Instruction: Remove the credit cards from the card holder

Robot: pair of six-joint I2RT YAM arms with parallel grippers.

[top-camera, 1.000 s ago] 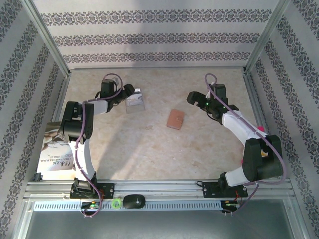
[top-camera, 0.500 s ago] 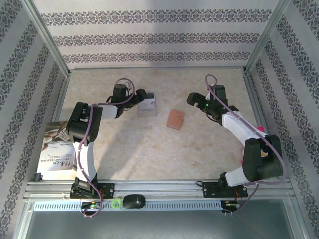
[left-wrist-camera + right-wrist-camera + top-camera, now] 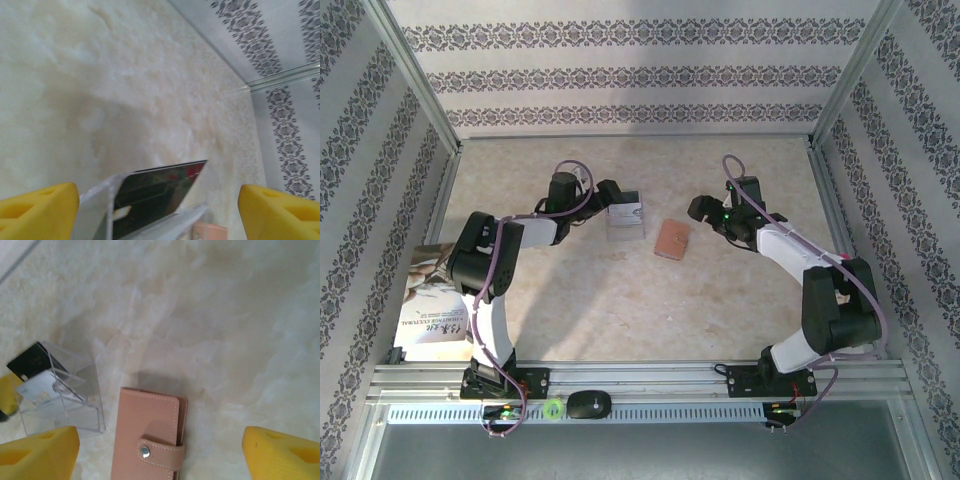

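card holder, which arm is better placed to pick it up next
Right. The right gripper hangs open just above the closed card holder, which lies between its fingers in the wrist view. The left gripper has the clear case between its fingers and is farther off.

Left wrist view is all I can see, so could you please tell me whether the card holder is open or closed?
Observer: Closed. The right wrist view shows the card holder flat on the table with its strap snapped shut.
Operator: Thank you. Where is the right hand?
Observer: The right hand is open, just right of the holder in the top view, gripping nothing.
Operator: Is anything else lying about?
Observer: A printed booklet lies at the table's near left edge.
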